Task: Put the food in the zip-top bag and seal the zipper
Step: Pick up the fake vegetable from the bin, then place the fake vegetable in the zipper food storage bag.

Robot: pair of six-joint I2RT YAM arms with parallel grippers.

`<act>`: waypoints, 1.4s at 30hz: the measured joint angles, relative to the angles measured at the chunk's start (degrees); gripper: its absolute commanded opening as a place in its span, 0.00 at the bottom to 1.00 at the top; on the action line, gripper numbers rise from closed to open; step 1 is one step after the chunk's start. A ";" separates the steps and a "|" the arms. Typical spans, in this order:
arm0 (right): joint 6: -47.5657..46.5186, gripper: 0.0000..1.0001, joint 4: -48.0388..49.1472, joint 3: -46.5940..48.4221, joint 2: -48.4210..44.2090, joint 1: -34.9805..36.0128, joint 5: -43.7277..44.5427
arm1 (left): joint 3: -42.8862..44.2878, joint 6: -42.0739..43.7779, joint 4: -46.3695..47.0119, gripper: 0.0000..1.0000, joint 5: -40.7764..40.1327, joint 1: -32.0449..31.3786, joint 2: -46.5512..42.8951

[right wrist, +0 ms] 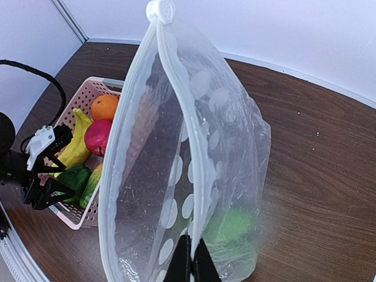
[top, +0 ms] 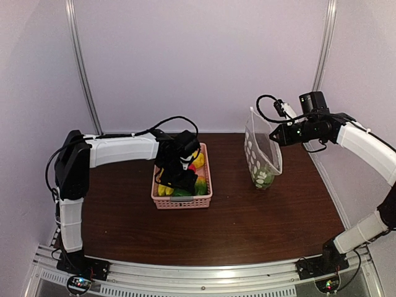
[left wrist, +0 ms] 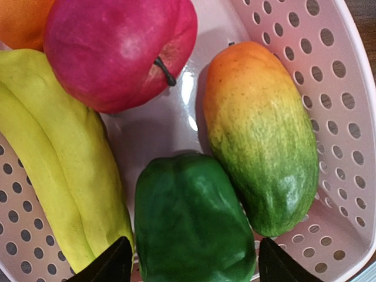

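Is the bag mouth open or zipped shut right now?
Open. The right wrist view shows the zipper parted wide, and the right gripper pinches one lip of the zip-top bag.

Lab enclosure: white panel walls [top: 204, 55], railed table [top: 260, 216].

The pink plastic basket with holes [left wrist: 335, 88] is packed full; the dark green pepper [left wrist: 191, 217] is squeezed between yellow bananas [left wrist: 70, 170] and a green-orange mango [left wrist: 264, 135] (only thin gaps beside it); the clear dotted bag [right wrist: 229, 135] has a narrow open mouth; bare brown table [top: 247, 216] lies between them.
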 measured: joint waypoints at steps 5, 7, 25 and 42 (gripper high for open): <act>0.00 0.00 0.02 0.00 0.00 0.00 0.00 | 0.02 0.28 -0.04 0.58 0.72 0.00 0.72; -0.02 0.00 0.02 0.00 0.00 0.00 0.00 | 0.28 0.50 -0.17 0.55 0.98 0.02 0.81; -6.27 0.00 -4.07 7.28 0.00 0.00 4.92 | 11.69 4.13 -3.85 0.40 -2.01 0.02 -5.42; -6.40 0.00 -6.19 7.54 3.30 1.92 4.94 | 8.22 1.90 31.85 0.33 17.59 -5.03 -9.35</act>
